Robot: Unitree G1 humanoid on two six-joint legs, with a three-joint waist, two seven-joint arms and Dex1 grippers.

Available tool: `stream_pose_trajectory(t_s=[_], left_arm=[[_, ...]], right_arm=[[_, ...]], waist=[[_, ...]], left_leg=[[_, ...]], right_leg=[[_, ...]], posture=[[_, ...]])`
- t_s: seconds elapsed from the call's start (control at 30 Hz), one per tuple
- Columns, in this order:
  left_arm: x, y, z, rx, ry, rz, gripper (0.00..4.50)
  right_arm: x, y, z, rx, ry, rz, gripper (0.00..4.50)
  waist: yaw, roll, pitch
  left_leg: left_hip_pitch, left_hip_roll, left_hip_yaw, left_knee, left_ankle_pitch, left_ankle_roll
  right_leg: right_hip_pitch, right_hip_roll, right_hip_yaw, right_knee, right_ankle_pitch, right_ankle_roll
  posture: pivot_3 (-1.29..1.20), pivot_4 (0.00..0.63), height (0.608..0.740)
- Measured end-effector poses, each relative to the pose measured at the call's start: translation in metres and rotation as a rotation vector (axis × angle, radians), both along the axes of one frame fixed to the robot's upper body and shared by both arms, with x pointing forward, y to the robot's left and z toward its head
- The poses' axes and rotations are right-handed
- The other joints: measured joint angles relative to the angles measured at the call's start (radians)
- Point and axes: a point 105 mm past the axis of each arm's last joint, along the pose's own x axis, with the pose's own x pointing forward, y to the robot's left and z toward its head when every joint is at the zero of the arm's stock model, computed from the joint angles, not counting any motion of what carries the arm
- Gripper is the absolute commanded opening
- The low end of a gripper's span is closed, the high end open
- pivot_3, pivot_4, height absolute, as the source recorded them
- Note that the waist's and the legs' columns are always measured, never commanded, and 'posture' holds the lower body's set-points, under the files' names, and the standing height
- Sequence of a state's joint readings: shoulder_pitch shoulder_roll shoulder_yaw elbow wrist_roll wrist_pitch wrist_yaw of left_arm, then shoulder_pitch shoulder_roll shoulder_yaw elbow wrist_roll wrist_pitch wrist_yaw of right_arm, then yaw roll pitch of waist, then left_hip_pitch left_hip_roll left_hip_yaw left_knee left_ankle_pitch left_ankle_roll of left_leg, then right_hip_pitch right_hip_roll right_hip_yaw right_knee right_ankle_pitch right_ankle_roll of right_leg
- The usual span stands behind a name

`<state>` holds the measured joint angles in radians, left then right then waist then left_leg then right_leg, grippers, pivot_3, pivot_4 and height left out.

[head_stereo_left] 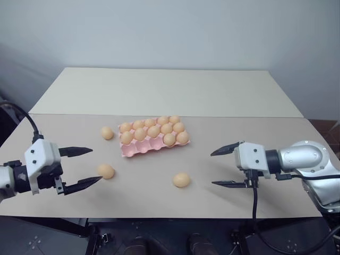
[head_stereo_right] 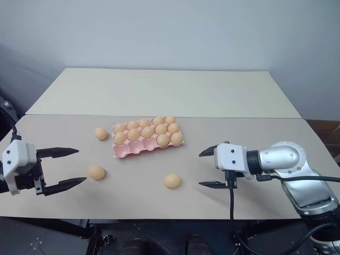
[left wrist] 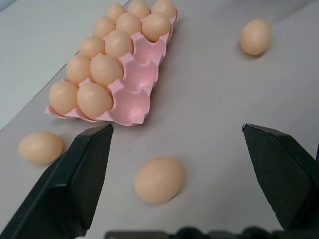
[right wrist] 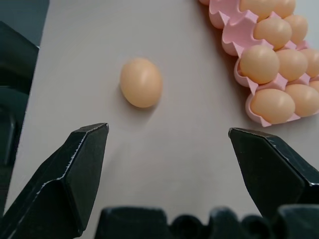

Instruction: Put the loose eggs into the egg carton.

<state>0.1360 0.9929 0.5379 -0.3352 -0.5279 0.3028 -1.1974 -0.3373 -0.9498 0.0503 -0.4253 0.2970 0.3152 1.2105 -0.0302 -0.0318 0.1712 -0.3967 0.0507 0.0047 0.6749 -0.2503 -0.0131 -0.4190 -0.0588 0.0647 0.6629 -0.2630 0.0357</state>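
While our left gripper [head_stereo_left: 81,168] hovers with its two black fingers spread wide and empty, one smooth tan-orange loose egg [head_stereo_left: 105,171] lies on the beige tabletop [head_stereo_left: 223,119] just beside its lower fingertip, at three o'clock from it. Our right gripper [head_stereo_left: 220,167] also stands wide apart, holding nothing, with a second loose egg [head_stereo_left: 181,179] near it at nine o'clock. At twelve o'clock from that egg sits the pink moulded egg carton [head_stereo_left: 143,149], its near row mostly bare, and a third loose egg [head_stereo_left: 107,133] rests at the carton's nine o'clock.

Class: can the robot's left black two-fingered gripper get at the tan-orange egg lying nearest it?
Probably yes. The left gripper is open, the smooth tan-orange egg lies just past its fingertips on the beige table, and nothing stands between them.
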Motion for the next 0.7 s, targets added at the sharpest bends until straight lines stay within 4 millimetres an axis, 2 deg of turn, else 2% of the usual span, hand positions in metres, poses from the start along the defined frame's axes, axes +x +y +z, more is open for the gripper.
stream_pose_trajectory(t_s=[0.27,0.5,0.7], left_arm=[[0.0,0.0,-0.002,0.011,0.01,-0.006,4.5],[-0.002,0.001,-0.005,0.024,0.026,-0.003,4.5],[-0.005,0.004,-0.007,0.032,0.041,0.009,4.5]], right_arm=[[-0.004,0.007,0.001,0.021,-0.01,-0.01,4.48],[0.001,0.047,-0.012,0.074,-0.003,0.054,4.48],[0.008,0.066,-0.032,0.02,0.024,0.08,4.48]], waist=[[0.001,0.0,0.0],[-0.01,0.0,0.0],[-0.011,0.0,0.0]], left_leg=[[-0.002,0.0,0.0,0.001,0.0,0.0],[-0.003,0.0,0.0,0.001,0.0,0.0],[-0.003,0.0,0.0,0.001,0.0,0.0]], right_leg=[[-0.002,0.0,0.0,0.0,0.0,0.0],[-0.003,0.0,0.0,0.0,0.0,0.0],[-0.003,0.0,0.0,0.0,0.0,0.0]], posture=[[0.0,0.15,0.74],[0.0,0.15,0.74],[0.0,0.15,0.74]])
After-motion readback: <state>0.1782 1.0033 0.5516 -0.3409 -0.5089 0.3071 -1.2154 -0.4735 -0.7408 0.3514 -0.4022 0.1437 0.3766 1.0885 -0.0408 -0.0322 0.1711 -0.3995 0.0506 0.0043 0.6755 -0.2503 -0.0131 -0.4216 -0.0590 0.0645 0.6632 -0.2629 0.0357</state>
